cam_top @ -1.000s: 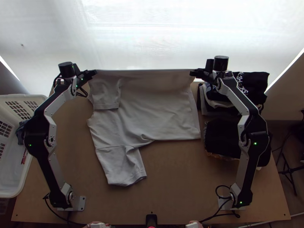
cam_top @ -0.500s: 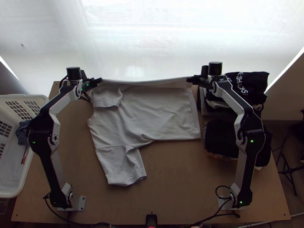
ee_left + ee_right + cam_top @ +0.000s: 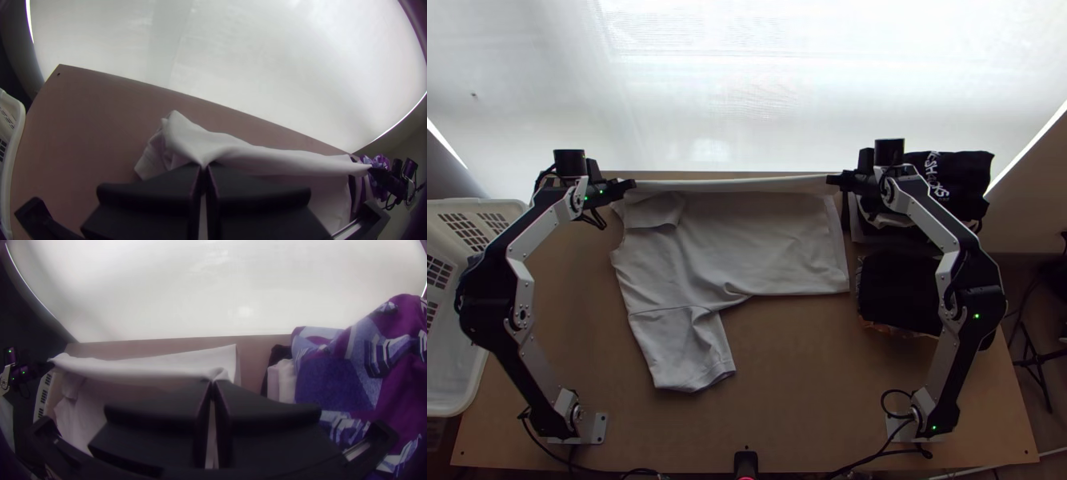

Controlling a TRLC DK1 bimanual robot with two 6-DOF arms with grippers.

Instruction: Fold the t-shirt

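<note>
A light grey t-shirt (image 3: pixel 747 248) lies sideways on the table, one sleeve pointing toward the near edge, its far edge stretched up between the grippers. The left gripper (image 3: pixel 632 185) is shut on that edge near the upper sleeve. My right gripper (image 3: pixel 831 181) is shut on the edge's other end, by the hem. In the left wrist view the cloth (image 3: pixel 195 142) runs into the closed gripper (image 3: pixel 203 166). The right wrist view has the cloth (image 3: pixel 178 366) pinched in the gripper (image 3: pixel 213 383).
Stacked dark and light clothes (image 3: pixel 895 296) stand along the table's right side, with a printed dark garment (image 3: pixel 955 180) on the farther pile. A white basket (image 3: pixel 507 206) is at the left. Brown tabletop (image 3: pixel 811 376) lies nearer than the shirt.
Both grippers have come lower and nearer, bringing the held edge down from its raised position. In the last half second they moved slightly apart, and the sagging edge straightened.
</note>
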